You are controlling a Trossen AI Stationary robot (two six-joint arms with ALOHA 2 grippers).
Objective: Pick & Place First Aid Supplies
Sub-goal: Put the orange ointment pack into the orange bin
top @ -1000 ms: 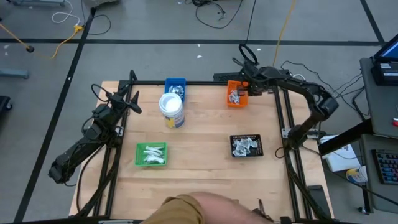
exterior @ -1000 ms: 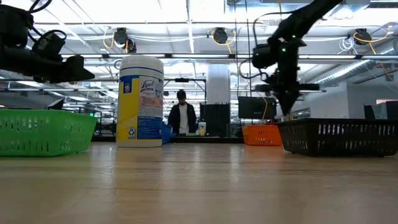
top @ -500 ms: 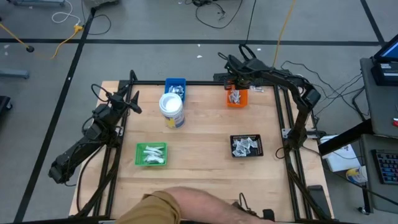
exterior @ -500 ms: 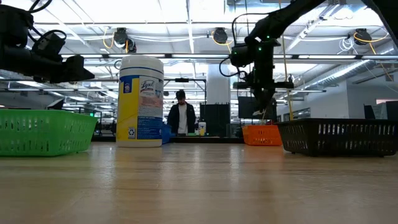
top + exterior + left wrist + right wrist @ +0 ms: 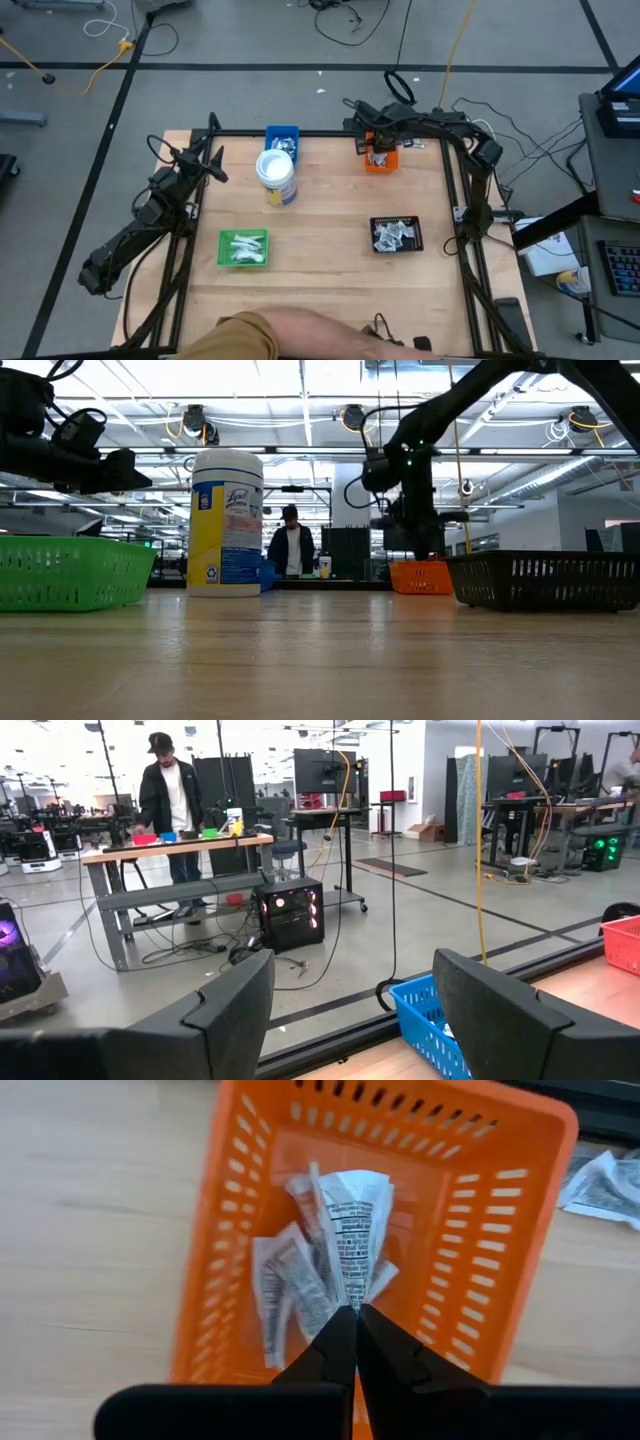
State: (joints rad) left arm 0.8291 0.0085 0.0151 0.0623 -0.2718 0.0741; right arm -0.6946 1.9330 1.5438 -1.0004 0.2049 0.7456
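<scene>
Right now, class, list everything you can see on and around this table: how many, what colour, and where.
Table: one, pale wood, centre.
Orange tray: one, far right, holding white packets.
Blue tray: one, far side, behind the tub.
Tub: one, white with yellow and blue label, upright.
Green tray: one, near left, white packets inside.
Black tray: one, near right, silvery packets inside.
People: one, dark jacket, in the room beyond; another at the table's near edge.
Left pincer: open, at the table's left edge.
Right pincer: over the orange tray, shut on a white packet.
</scene>
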